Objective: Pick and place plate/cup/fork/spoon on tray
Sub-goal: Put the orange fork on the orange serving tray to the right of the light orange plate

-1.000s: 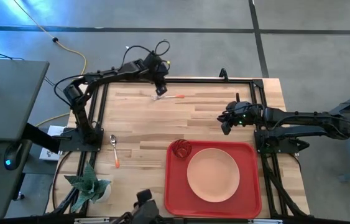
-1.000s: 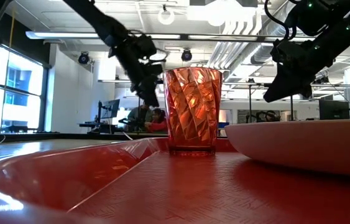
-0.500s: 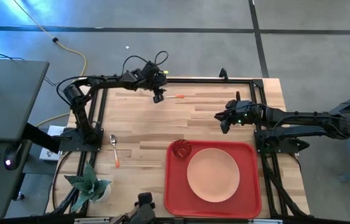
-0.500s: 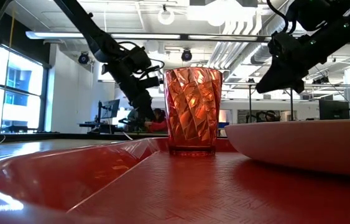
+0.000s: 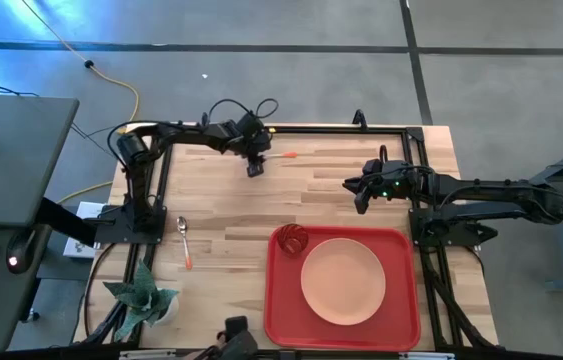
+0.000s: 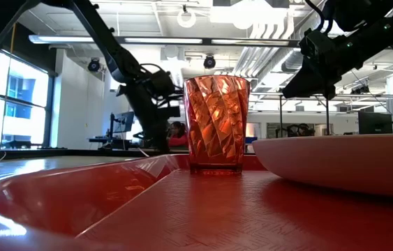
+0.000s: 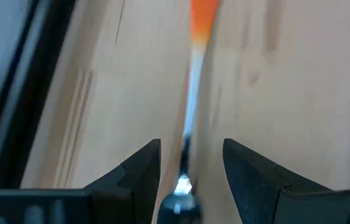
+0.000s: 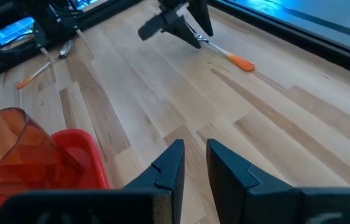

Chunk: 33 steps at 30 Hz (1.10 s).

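The fork lies flat on the wood near the table's far edge, orange handle toward the right. My left gripper is low over its tine end, open; in the left wrist view its fingertips stand on either side of the metal shaft with a gap on each side. My right gripper hovers above the table right of centre, empty, its fingers a narrow gap apart. The plate and the cup stand on the tray. The spoon lies on the wood at the left.
A potted plant stands at the near left corner. The black frame rails run along the table's far edge just behind the fork. Bare wood lies between the fork and the tray. The cup fills the middle of the low view.
My left gripper has come down and toward the table's near edge onto the fork's tine end, and now straddles the shaft. The fork has stayed where it was. My right gripper has drifted a little toward the table's left.
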{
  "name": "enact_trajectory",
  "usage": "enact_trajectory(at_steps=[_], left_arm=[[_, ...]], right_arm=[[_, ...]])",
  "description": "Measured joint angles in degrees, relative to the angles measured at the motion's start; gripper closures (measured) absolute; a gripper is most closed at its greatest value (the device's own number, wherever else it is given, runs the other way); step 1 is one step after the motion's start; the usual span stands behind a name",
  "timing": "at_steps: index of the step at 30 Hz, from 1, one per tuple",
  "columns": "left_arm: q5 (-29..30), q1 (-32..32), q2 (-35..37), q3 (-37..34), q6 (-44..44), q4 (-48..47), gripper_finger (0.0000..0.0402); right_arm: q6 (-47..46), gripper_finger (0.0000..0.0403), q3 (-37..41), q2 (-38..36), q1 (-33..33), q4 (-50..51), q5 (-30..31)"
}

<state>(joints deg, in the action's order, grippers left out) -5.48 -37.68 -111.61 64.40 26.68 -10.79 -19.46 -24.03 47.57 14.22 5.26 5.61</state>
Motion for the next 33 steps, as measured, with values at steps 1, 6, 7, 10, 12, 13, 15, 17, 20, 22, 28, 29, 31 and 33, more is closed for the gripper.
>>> enact_trajectory(at_steps=[1, 6, 7, 10, 12, 13, 15, 17, 20, 22, 28, 29, 31, 33], left_arm=[[0.25, -0.02, -0.47, -0.02, -0.01, -0.16, 0.0239], [1.17, -0.12, -1.17, 0.24, 0.01, -0.42, 0.0239], [1.03, -0.14, -1.2, 0.24, 0.31, -0.5, 0.0241], [0.51, -0.12, -1.24, 0.24, 2.53, -1.42, 0.026], [-0.43, -0.09, -1.28, 0.28, 5.13, -2.41, 0.0284], [-0.5, 0.06, -1.32, 0.28, 6.38, -3.0, 0.0299], [-0.45, 0.36, -1.36, 0.27, 8.35, -4.0, 0.0333], [-0.84, 0.38, -1.36, 0.28, 9.79, -4.47, 0.037], [-0.79, 0.4, -1.21, 0.27, 12.07, -4.77, 0.0391], [0.65, 0.51, -0.9, 0.2, 14.24, -4.72, 0.0385], [8.5, 2.38, 2.37, 2.1, 15.06, -6.44, 0.0395], [9.95, 3.11, 3.54, 2.9, 14.32, -5.98, 0.0396], [11.06, 5.2, 6.11, 3.99, 13.9, -5.57, 0.0394], [12.1, 7.64, 8.1, 4.11, 15.15, -6.34, 0.0395]], right_arm=[[0.07, 0.0345, 0.0, 0.0, 0.0, 0.0, 0.0], [0.26, 0.0345, 0.0, 0.0, 0.0, -0.06, 0.22], [0.26, 0.0345, 0.0, 0.0, 0.0, -0.04, 0.22], [0.24, 0.0345, 0.0, 0.0, 0.0, -0.07, 0.22], [-0.02, 0.0345, 0.0, 0.0, 0.0, -0.07, 0.22], [-0.06, 0.0345, 0.0, 0.0, 0.0, -0.07, 0.22], [-0.2, 0.0345, 0.0, 0.0, 0.0, -0.07, 0.22], [-1.12, 0.0345, 0.0, 0.0, 0.0, -0.15, 0.26], [-0.72, 0.0345, 0.0, 0.04, -0.02, -2.72, 1.26], [1.64, 0.0345, 0.0, 0.04, -0.02, -5.16, 4.28], [2.95, 0.0345, 1.4, 0.64, -1.01, -8.37, 6.86], [2.97, 0.0345, 1.87, 0.91, -1.52, -8.75, 6.07], [2.17, 0.0345, 2.52, 2.13, -2.8, -10.25, 4.92], [0.28, 0.0345, 2.69, 3.88, -4.4, -12.58, 4.72]])
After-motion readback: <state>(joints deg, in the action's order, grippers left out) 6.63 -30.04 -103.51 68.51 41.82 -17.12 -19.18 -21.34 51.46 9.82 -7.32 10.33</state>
